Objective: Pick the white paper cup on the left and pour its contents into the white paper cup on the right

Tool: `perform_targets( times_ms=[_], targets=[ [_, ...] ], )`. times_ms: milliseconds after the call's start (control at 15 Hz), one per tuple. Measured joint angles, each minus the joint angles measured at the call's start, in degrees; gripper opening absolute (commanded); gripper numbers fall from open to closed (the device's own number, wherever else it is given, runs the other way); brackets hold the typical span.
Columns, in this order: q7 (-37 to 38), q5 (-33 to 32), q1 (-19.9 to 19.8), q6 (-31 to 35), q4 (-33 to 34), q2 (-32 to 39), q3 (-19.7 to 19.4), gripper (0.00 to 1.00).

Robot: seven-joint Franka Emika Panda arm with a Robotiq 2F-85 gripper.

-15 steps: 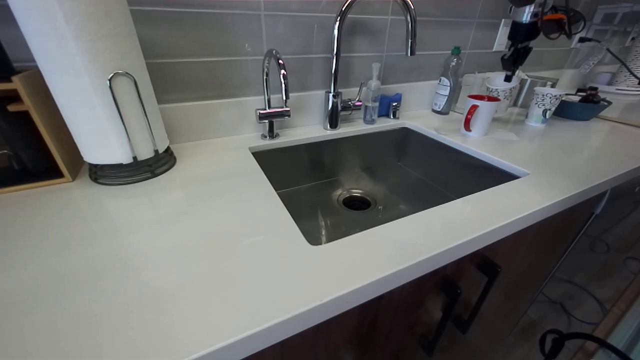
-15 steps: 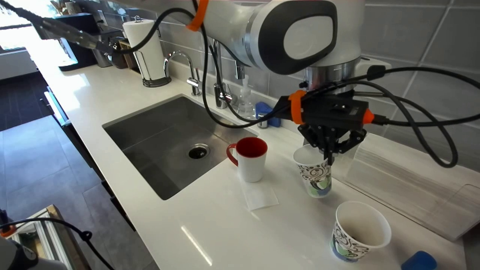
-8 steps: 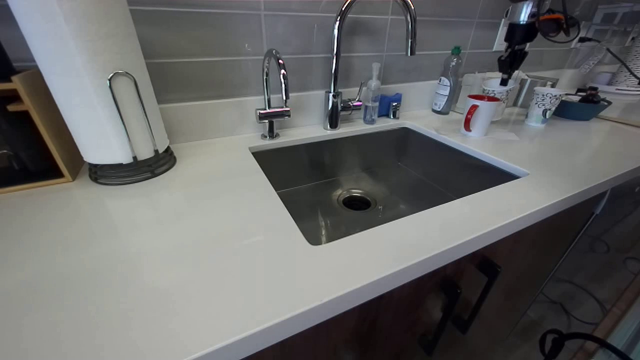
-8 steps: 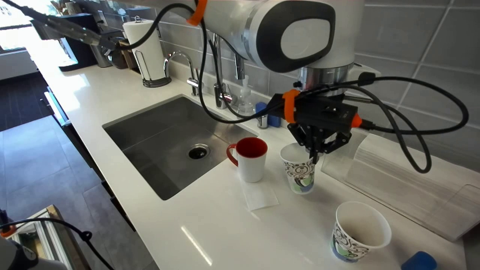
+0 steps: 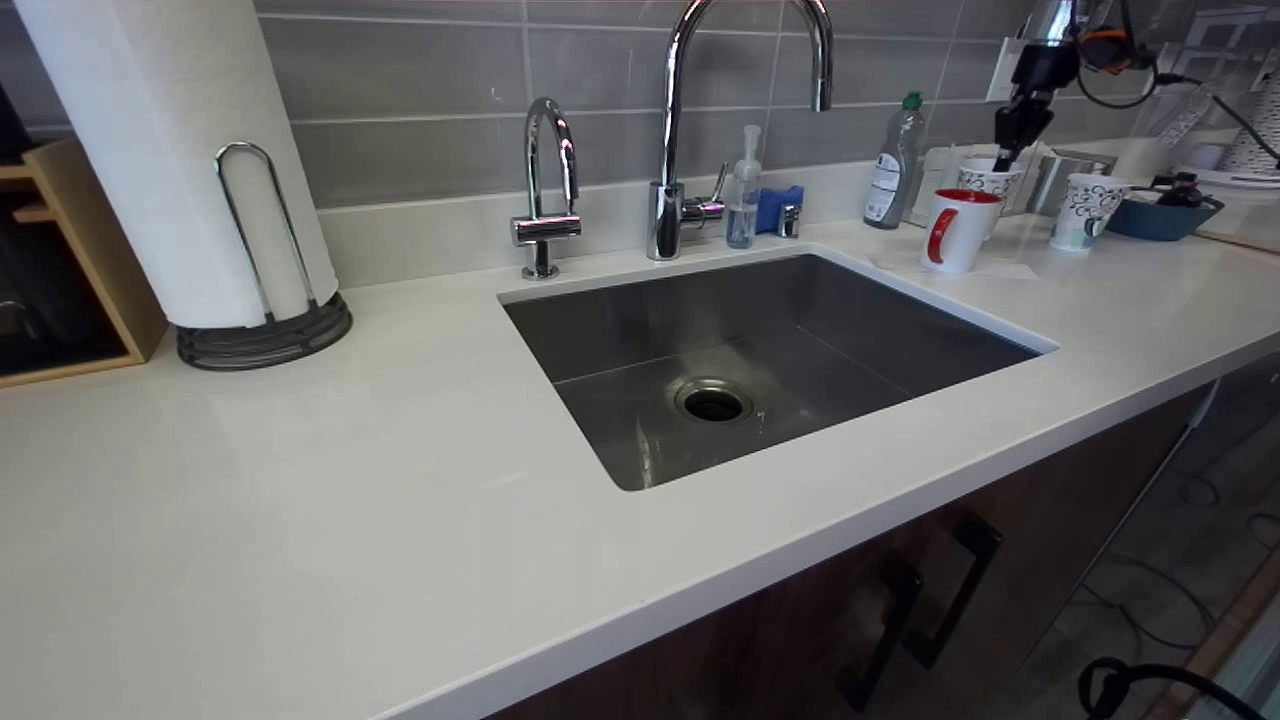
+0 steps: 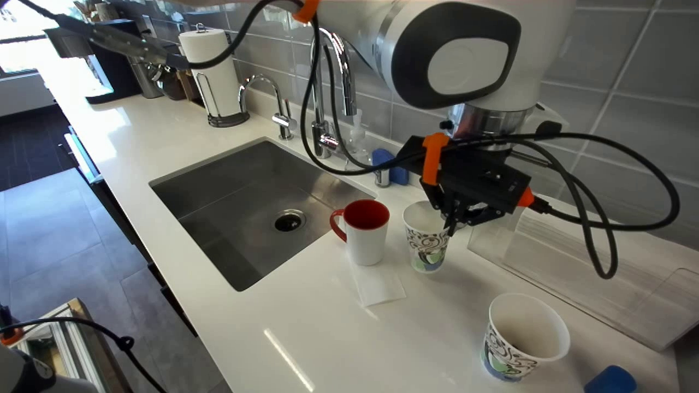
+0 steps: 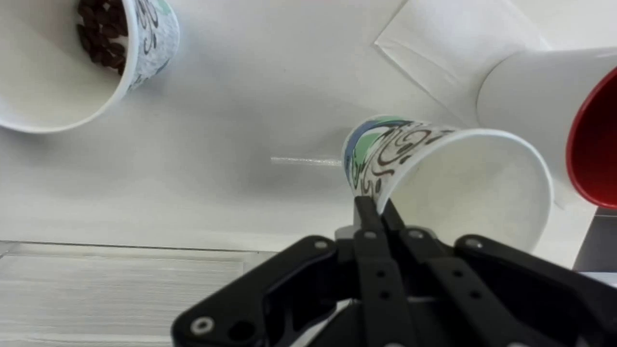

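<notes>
A white paper cup with a swirl pattern (image 6: 428,245) is held by its rim in my gripper (image 6: 449,229). In the wrist view the fingers (image 7: 379,208) are closed on the rim of this cup (image 7: 385,154), one inside and one outside. The visible part of its inside looks empty. It is roughly upright; I cannot tell whether its base touches the counter. A second patterned white paper cup (image 6: 516,349) stands apart on the counter. In the wrist view this cup (image 7: 156,43) has dark beans (image 7: 103,36) at its bottom. Both cups show in both exterior views.
A white mug with red inside (image 6: 367,240) stands close beside the held cup, on a napkin (image 6: 379,286). The sink (image 6: 229,191) lies beyond the mug. A clear plastic holder (image 6: 590,284) is along the wall. A blue object (image 6: 610,379) is near the second cup.
My gripper has moved with the held cup toward the mug and the sink, and the gripper has tilted. The second cup and the mug have not moved.
</notes>
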Motion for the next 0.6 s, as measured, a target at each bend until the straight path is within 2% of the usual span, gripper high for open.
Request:
perform_targets(
  times_ms=[333,600],
  targets=[
    [-0.1,5.6,-2.1,-6.3,5.7,4.2,0.6,0.01],
    [0.9,6.4,-3.0,-7.4,10.0,7.6,0.7,0.01]
  ],
)
